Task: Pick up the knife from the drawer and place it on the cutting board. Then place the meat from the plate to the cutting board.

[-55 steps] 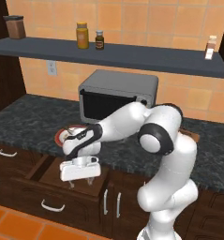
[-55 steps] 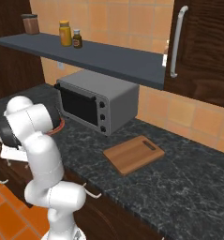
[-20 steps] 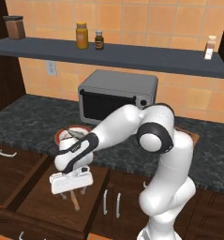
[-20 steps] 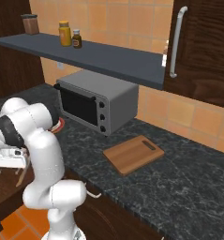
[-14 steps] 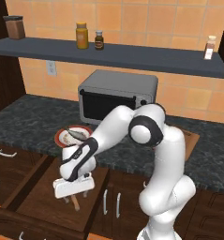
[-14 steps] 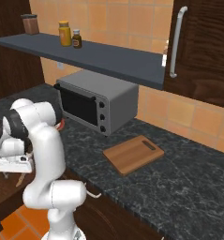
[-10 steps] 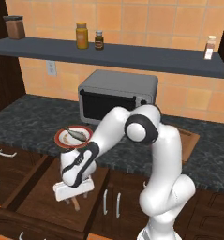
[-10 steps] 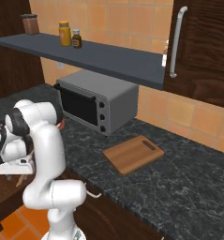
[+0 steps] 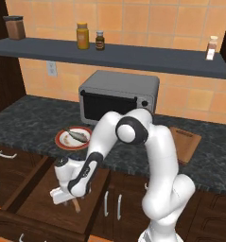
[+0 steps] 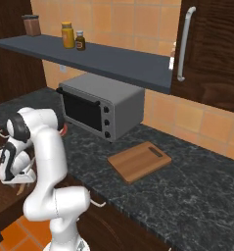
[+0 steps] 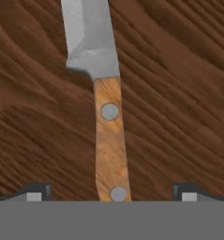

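Reddish-brown wood, the inner floor of the pulled-out drawer, carries the knife, which lies flat and is not yet lifted. The tool hangs low over the tan handle with its jaws spread wide apart, one tip on either side of the handle and neither touching it. Judged from this, the task is at its first grasp: the closing, the lift and the carry to the cutting board are all left, and so is the second half, since the meat rests on the plate.

The hand view alone gives the knife in detail (two rivets, the grey blade running towards the top of that view) and its centring between the tips. The left base view adds the plate on the desk just behind the drawer. The right base view shows the whole bare board, well apart from the drawer, past the microwave.
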